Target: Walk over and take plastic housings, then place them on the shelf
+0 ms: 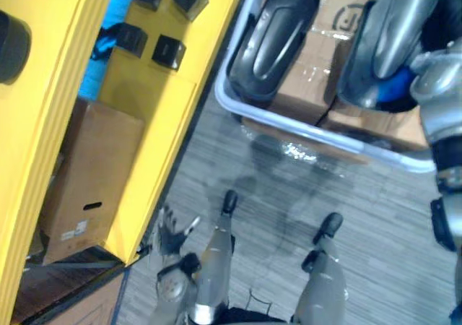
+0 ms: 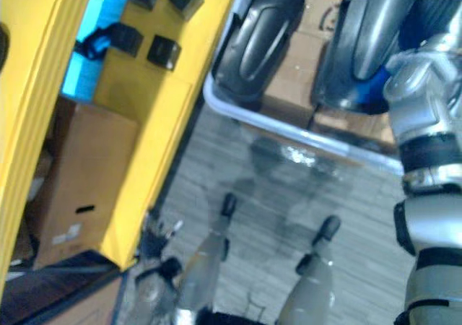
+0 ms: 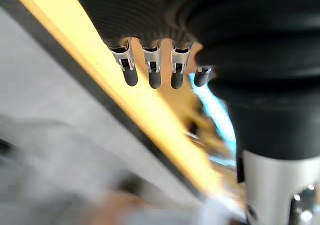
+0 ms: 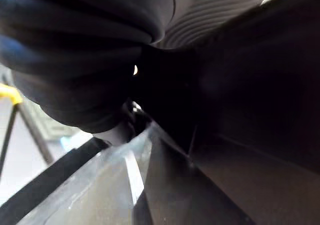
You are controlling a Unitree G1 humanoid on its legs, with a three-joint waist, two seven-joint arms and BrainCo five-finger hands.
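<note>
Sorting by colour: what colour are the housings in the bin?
The housings are dark grey, best in the left eye view.

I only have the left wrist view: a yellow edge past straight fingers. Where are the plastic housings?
Observer: Two dark grey plastic housings lie in a pale-rimmed bin straight ahead.
Operator: And the shelf?
Observer: The yellow shelf stands on the robot's left, with four small black boxes on it.
Operator: Where is my left hand against it?
Observer: The left hand hangs low beside the shelf's near corner, holding nothing.
</note>
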